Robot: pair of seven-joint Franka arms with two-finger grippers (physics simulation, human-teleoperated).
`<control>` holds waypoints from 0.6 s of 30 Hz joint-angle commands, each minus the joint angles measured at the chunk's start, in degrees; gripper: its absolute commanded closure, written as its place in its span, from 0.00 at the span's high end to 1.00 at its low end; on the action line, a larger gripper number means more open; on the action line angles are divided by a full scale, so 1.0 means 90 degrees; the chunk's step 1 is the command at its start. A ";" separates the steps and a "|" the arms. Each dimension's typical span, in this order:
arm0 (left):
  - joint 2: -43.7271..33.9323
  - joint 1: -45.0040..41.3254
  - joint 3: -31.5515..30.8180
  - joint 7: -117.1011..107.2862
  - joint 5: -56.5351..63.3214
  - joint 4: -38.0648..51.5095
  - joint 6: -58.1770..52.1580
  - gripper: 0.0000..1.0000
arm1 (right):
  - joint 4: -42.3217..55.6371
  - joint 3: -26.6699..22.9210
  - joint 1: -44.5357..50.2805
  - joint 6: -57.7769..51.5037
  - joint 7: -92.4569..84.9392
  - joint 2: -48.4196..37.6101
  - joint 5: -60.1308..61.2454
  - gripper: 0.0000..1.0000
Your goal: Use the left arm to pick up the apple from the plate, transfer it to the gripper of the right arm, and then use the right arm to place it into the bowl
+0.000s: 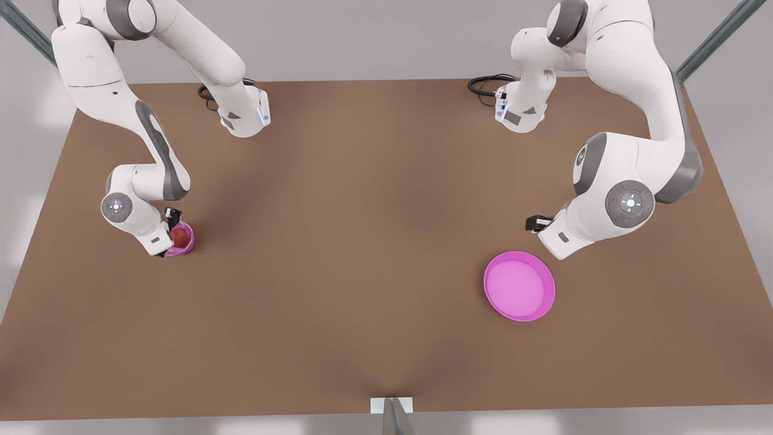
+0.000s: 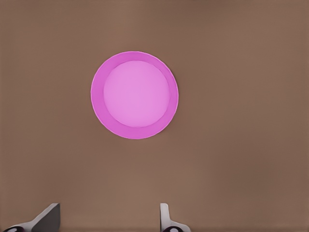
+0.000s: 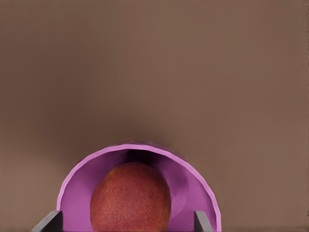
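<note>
On the front view's left, at about 9 o'clock on the counter (image 1: 362,241), the right gripper (image 1: 169,234) is low over the bowl (image 1: 189,243). The apple (image 1: 180,234) sits inside the bowl, on its floor. The right wrist view shows the fingers (image 3: 52,221) spread apart, one on each side of the apple, with a clear gap between each finger and the fruit. Nothing is clamped.

With the apple already in the bowl, the step in hand looks like the release and retreat. To do it well, keep the fingers wide and lift straight up. A sideways drift could catch the bowl's rim, which rises close beside both fingers, and tip or drag the bowl. Only swing away once the tips are above the rim.

At about 4 o'clock on the counter lies the plate (image 1: 519,287), flat, pink and holding nothing. It is well apart from the bowl.

At about 1 o'clock from the plate, the left gripper (image 1: 535,224) waits above the counter. Its fingers are apart and it carries nothing.
</note>
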 commanded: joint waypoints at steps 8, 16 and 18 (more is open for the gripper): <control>-0.0009 0.0010 -0.0011 -0.0051 0.0004 0.0003 -0.0004 1.00 | 0.3833 0.0324 0.1486 -0.3483 0.2577 0.0938 0.0608 1.00; -0.0009 0.0000 -0.0011 -0.0061 0.0004 0.0003 -0.0004 1.00 | 0.6765 -0.1486 0.3484 -0.7479 0.7003 0.1137 0.1629 1.00; -0.0009 0.0010 -0.0002 -0.0061 0.0004 0.0003 -0.0004 1.00 | 0.5671 -0.2332 0.3908 -0.7196 0.7033 -0.0203 0.1985 1.00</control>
